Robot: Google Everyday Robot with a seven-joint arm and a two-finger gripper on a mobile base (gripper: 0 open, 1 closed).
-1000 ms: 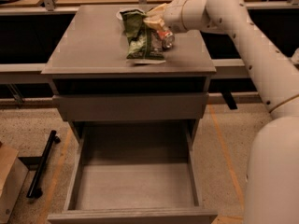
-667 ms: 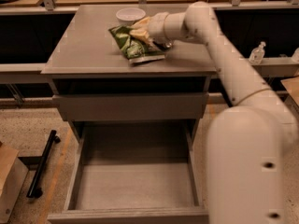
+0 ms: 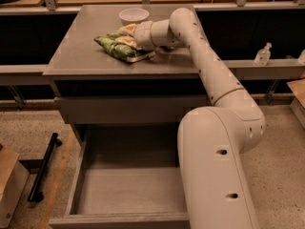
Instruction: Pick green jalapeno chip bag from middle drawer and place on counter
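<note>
The green jalapeno chip bag (image 3: 116, 48) lies crinkled on the counter (image 3: 76, 56), near its middle, with its white label panel at the right edge. My gripper (image 3: 125, 35) reaches in from the right, and its tan fingers (image 3: 127, 29) are opening at the bag's upper end, low over the counter. The middle drawer (image 3: 78, 175) stands pulled open below, showing a bare grey floor, and my arm hides its right part.
A white bowl (image 3: 133, 15) sits on the counter just behind the gripper. A closed drawer front (image 3: 124, 109) is under the counter. A black bar (image 3: 43, 168) and a cardboard box (image 3: 9, 187) are on the floor at the left. A clear bottle (image 3: 263, 54) stands at the right.
My gripper has carried the bag leftward across the counter, and the bag now rests lower and flatter on it. My arm has shifted and now fills the right foreground.
</note>
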